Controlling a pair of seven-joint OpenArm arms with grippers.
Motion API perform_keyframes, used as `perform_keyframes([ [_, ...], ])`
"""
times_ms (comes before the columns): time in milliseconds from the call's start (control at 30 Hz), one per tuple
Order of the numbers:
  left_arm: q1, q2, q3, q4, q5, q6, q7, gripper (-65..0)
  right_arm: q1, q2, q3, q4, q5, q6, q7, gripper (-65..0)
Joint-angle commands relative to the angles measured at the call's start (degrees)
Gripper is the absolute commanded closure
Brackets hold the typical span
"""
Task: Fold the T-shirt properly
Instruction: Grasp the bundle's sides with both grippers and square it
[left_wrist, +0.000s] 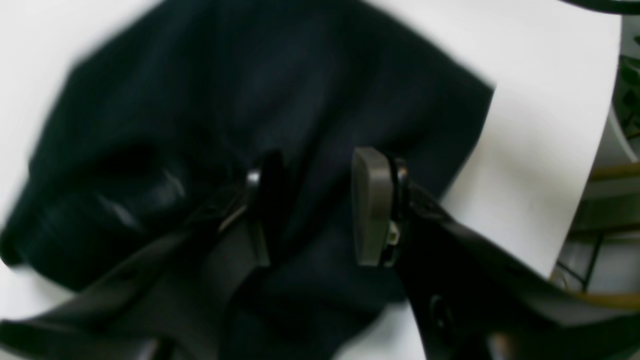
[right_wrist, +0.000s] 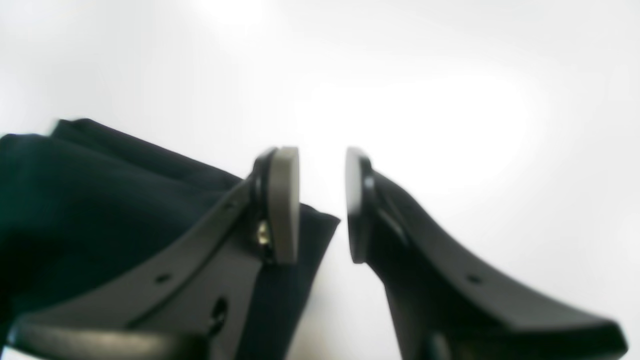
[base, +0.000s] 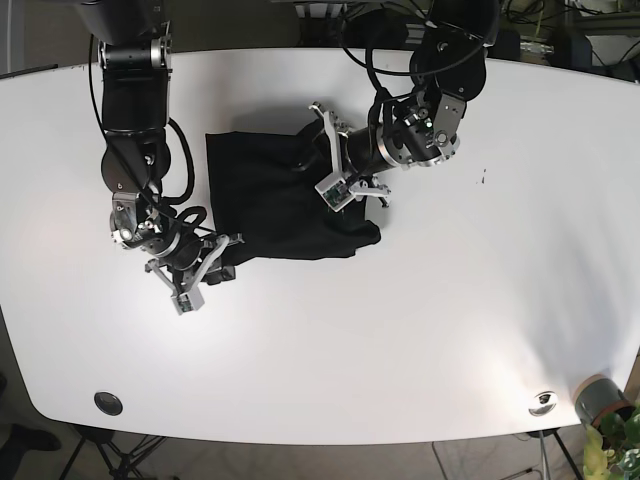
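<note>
The T-shirt (base: 285, 205) lies on the tabletop (base: 450, 310) in the upper middle of the base view, between the two arms. You see it as a compact dark block, roughly rectangular, with a fairly straight edge on the side toward the right arm and a looser, rumpled corner at the lower edge on the left arm's side. No sleeves or collar show. Judge the fold as well advanced but not finished: the bundle is gathered, yet its outline is uneven and creases show in the left wrist view. Expect at least one more fold or a squaring of the edges to remain.

The left gripper (left_wrist: 310, 205) hangs directly over the dark cloth with its jaws apart and nothing pinched between them; whether the pads touch the fabric cannot be told, as the view is blurred. The right gripper (right_wrist: 322, 205) sits at the shirt's lower corner nearest that arm, jaws also apart. One finger overlaps the cloth edge in its wrist view; the shirt's corner reaches into the gap between the jaws, but you hold nothing there either.

Around the shirt the tabletop carries little: a round dark fitting (base: 107, 403) near the front edge and a metal one (base: 543, 401) at the opposite front corner, both well apart from the work. Nothing blocks either arm's path to the cloth.
</note>
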Motion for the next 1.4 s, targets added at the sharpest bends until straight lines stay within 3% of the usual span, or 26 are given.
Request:
perform_keyframes([
  [0, -0.6, -0.2, 0.1, 0.0, -1.0, -0.2, -1.4, -21.0, 1.4, 0.1, 0.2, -1.1, -1.0, 0.28, 2.9, -14.1],
  [300, -1.0, -3.7, -2.3, -6.3, -1.0, -0.2, -1.5, -21.0, 0.2, 0.7, 0.2, -4.8, -1.4, 0.46, 6.1, -14.0],
  [500, -2.7, -3.8, -6.3, -8.5, -0.7, -0.2, -1.6, -21.0, -1.0, 1.1, 0.5, -4.5, -1.5, 4.50, 6.1, -13.8],
  [700, -8.3, -5.0, -6.2, -17.2, -1.0, -0.2, -1.8, -21.0, -4.5, 2.2, 0.5, -1.4, -1.3, 4.59, 6.1, -13.8],
  [1000, -13.4, -7.2, -6.1, -19.9, -0.7, -0.2, -6.0, -21.0, -11.2, 2.3, 0.5, 6.5, -1.3, 4.59, 6.0, -13.8],
  [1267, -20.5, -7.4, -6.2, -27.8, -0.7, -0.2, -6.1, -21.0, -18.9, 1.5, 0.6, 14.4, -1.2, 4.24, 5.9, -13.6],
  [1367, -22.6, -7.5, -6.4, -29.5, -0.7, -0.2, -6.1, -21.0, -22.2, -0.4, 0.6, 18.3, -1.2, 4.24, 5.7, -13.6],
])
